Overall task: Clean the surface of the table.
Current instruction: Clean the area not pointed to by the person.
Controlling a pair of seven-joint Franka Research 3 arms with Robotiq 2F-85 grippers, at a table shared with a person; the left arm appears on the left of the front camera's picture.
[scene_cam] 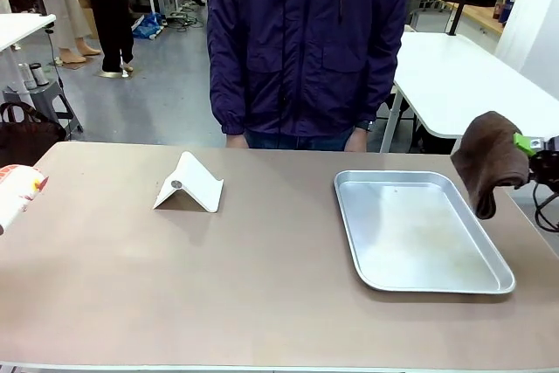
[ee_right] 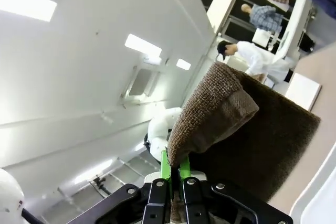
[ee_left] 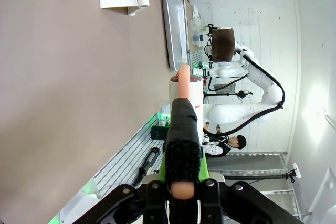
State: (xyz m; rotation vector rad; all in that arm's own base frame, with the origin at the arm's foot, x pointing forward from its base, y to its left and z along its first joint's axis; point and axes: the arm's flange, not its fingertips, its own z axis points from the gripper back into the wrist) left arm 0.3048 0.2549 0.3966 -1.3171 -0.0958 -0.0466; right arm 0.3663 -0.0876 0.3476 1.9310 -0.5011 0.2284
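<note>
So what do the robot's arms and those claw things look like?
The right arm is glossy white, built of rounded tube-like segments, with a black cable looping alongside. The right gripper has a black bolted metal frame and thin bright green pads; the left gripper has the same black frame with green edges.

No word, number or brand can be read on anything here. The white container (scene_cam: 17, 194) just off the left edge of the table (scene_cam: 262, 294) carries red and yellow print, but it is too small and blurred to make out. In the left wrist view the same container shows a small red mark on its side, which is just as illegible.
</note>
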